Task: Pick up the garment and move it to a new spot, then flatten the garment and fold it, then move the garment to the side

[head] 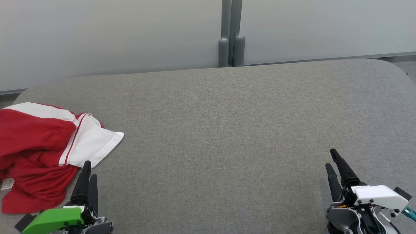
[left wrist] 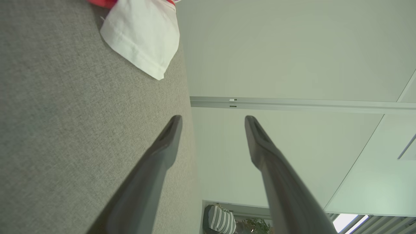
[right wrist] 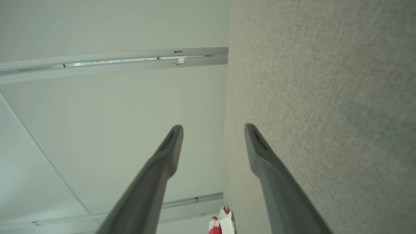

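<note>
Two sets of jaws stand spread wide and hold nothing, so you are at the very start of the job: the first step, picking up the garment, is not yet begun. The garment [head: 35, 152], red with white panels, lies in a crumpled heap at the left end of the grey surface [head: 227, 130] and runs off the left edge of the head view. A white flap [head: 94, 143] sticks out of the heap toward the middle.

Your left jaws sit just beside the heap's near right corner. In the head view one of their fingers [head: 83, 185] crosses the hem of the flap. In the left wrist view the fingers [left wrist: 156, 169] have only bare cloth-covered surface and wall between them, and the flap [left wrist: 139, 35] lies ahead and off to one side, so I judge them close but not touching. Your right jaws are at the far right end with their fingers [head: 343, 169] pointing up the surface, well apart from the garment. It shows only as a small red and white scrap [right wrist: 221, 224] in the right wrist view.

Next, I would have you swing the left jaws over the heap, come down on a thick fold rather than the loose flap, and close. The broad bare middle looks like the natural new spot. The right jaws must cross most of the surface to help.
</note>
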Available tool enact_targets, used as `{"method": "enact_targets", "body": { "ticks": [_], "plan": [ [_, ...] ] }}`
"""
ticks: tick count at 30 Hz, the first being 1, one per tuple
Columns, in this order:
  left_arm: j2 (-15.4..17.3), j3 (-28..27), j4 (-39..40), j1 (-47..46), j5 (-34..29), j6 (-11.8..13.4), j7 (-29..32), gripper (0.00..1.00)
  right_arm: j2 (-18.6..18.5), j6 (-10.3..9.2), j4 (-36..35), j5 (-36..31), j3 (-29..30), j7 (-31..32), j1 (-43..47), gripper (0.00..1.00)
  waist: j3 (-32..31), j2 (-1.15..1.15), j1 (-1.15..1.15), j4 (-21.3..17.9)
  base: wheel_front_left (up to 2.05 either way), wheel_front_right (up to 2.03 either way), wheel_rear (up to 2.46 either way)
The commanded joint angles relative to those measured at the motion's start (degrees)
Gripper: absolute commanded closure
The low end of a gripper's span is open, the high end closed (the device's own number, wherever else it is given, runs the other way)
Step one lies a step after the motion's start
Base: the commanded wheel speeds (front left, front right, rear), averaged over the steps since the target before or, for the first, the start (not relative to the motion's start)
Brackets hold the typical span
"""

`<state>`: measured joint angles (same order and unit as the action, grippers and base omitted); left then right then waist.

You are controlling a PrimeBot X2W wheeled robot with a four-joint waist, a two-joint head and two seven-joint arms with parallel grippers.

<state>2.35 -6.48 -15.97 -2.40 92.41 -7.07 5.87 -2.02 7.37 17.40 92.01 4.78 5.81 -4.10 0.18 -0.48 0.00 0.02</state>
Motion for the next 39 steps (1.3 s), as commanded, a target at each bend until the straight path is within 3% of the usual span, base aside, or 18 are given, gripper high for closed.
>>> {"method": "enact_targets", "body": {
  "ticks": [1,9,17,20,21,30,39],
  "plan": [
    [0.17,0.37,1.11,-0.91,-0.27,-0.16,-0.38,0.00,-0.22,0.09,-1.26,-0.39,-0.28,-0.55,-0.73,0.00,0.00,0.02,0.00,0.02,0.00,0.00,0.00],
    [0.94,2.74,1.29,-0.79,-2.93,-0.20,-2.70,0.00,-0.31,0.10,-2.25,-5.56,-0.62,-2.82,-0.01,0.00,-0.08,0.05,0.00,0.21,0.00,0.00,0.00],
    [2.22,5.07,0.64,-1.21,-9.06,-0.24,-5.17,0.00,-0.39,0.11,-4.48,-17.52,-0.64,-4.89,0.39,0.00,-0.14,0.08,0.00,0.46,0.00,0.00,0.00],
    [2.38,5.18,0.71,-1.45,-12.79,-0.25,-5.91,0.00,-0.42,0.11,-5.56,-23.25,-0.88,-5.62,0.57,0.00,-0.17,0.09,0.00,0.58,0.00,0.00,0.00],
    [2.63,5.29,1.18,-1.54,-22.00,-0.21,-7.29,0.00,-0.48,0.12,-7.62,-33.70,-2.25,-7.02,0.88,0.00,-0.24,0.11,0.00,0.76,0.00,0.00,0.00],
    [2.51,6.12,1.53,-1.27,-35.01,-0.21,-9.19,0.00,-0.67,0.13,-9.35,-47.11,-4.30,-8.95,1.29,0.00,-0.36,0.15,0.00,0.96,0.00,0.00,0.00],
    [3.02,7.17,1.53,-1.24,-43.45,-0.31,-10.76,0.00,-0.68,0.13,-10.12,-55.34,-4.73,-10.53,1.46,0.00,-0.44,0.18,0.00,1.05,0.00,0.00,0.00]
  ]
}}
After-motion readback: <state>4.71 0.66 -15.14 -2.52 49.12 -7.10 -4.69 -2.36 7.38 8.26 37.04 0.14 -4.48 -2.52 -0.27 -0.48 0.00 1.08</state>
